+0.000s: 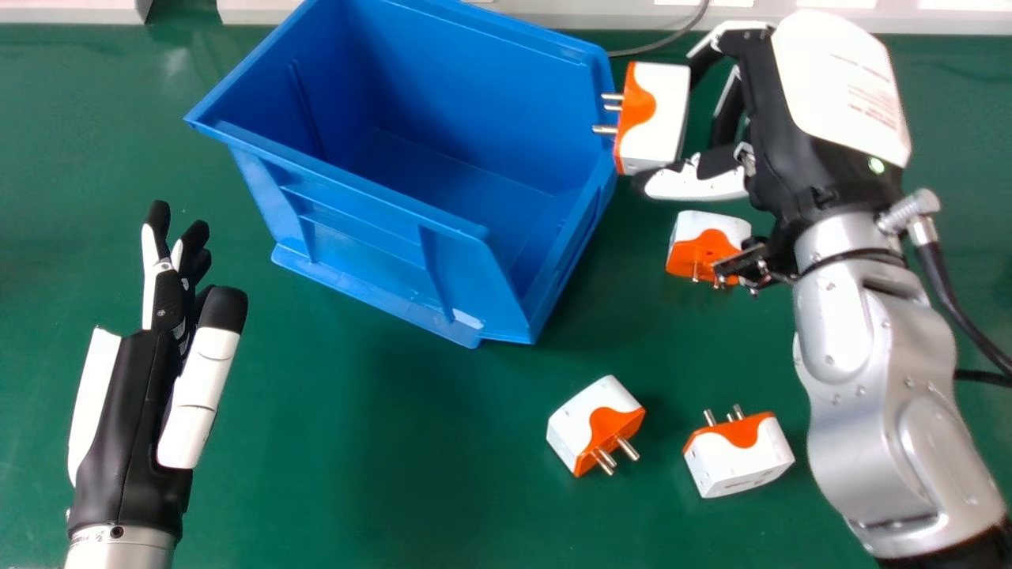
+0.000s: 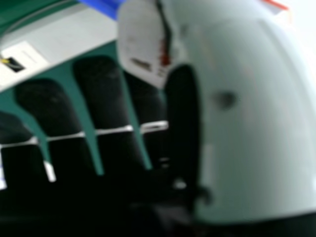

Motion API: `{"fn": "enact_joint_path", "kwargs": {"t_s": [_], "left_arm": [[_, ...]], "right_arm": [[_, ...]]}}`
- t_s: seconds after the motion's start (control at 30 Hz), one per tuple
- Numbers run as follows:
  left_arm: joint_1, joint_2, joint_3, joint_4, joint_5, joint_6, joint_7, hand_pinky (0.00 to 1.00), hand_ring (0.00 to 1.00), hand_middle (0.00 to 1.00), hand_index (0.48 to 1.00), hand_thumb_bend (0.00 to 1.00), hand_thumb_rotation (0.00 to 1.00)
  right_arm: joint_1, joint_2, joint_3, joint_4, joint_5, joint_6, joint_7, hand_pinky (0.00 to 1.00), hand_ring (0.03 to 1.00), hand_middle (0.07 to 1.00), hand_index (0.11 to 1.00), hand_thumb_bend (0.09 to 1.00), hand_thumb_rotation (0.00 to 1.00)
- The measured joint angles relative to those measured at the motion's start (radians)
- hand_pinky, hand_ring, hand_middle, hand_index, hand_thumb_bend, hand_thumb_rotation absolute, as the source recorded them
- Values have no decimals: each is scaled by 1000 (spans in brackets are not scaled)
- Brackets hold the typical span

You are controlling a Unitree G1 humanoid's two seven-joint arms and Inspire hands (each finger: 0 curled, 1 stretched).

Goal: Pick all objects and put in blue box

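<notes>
At the right edge of the blue box, my right hand is curled on a white and orange plug adapter, pinched between fingers and thumb, its pins pointing at the box wall. In the right hand view the adapter sits between the fingers and thumb of my right hand. A second adapter lies under the right wrist. Two more, one and another, lie nearer the front. My left hand is at the left, its fingers relaxed.
The inside of the box shows bare blue walls and floor. A pale ledge runs along the table's far edge, with a thin grey cable beside it. Green tabletop spreads between the left hand and the front adapters.
</notes>
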Motion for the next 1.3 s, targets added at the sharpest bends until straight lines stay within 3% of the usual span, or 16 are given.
{"fn": "enact_joint_path", "kwargs": {"t_s": [0.07,0.17,0.3,0.47,0.6,0.73,0.9,1.07,1.1,1.17,1.23,1.3], "left_arm": [[5,0,2,-2,4,1,8,933,983,990,993,805,1000],[4,-1,-3,-9,15,2,8,925,977,984,987,805,1000],[8,-2,-3,-19,16,7,12,923,975,982,986,808,1000],[18,-8,-7,-34,17,17,16,918,970,976,981,813,1000],[25,-10,-9,-49,26,30,24,909,964,971,977,815,1000],[30,-15,-13,-61,27,37,27,892,956,964,970,819,1000],[45,-23,-16,-74,34,44,32,879,948,959,966,820,1000],[47,-24,-16,-74,34,46,32,866,941,953,962,824,1000],[47,-25,-16,-76,34,47,32,863,940,952,960,826,1000],[48,-25,-16,-77,34,47,32,860,938,950,959,834,1000],[48,-26,-16,-78,34,47,30,858,939,950,957,847,1000],[48,-26,-16,-77,34,47,30,860,941,950,958,854,1000]], "right_arm": [[-46,21,19,56,-3,-7,2,151,229,342,361,402,201],[-102,47,41,133,0,-31,2,117,191,299,324,397,168],[-150,76,55,206,11,-74,-1,71,143,255,289,399,149],[-219,114,81,333,12,-109,-27,77,156,281,369,398,143],[-263,155,97,438,36,-141,-42,63,139,261,423,410,85],[-321,185,119,532,36,-146,-51,67,149,263,368,422,44],[-383,209,136,646,42,-159,-71,77,158,268,421,449,74],[-401,220,136,695,54,-180,-87,119,205,308,456,476,110],[-401,222,137,697,54,-178,-87,221,308,400,510,484,192],[-403,224,141,697,54,-169,-86,317,407,499,570,509,349],[-406,226,146,697,54,-157,-85,431,544,634,634,541,573],[-408,225,149,696,54,-152,-83,511,621,706,678,551,656]]}}
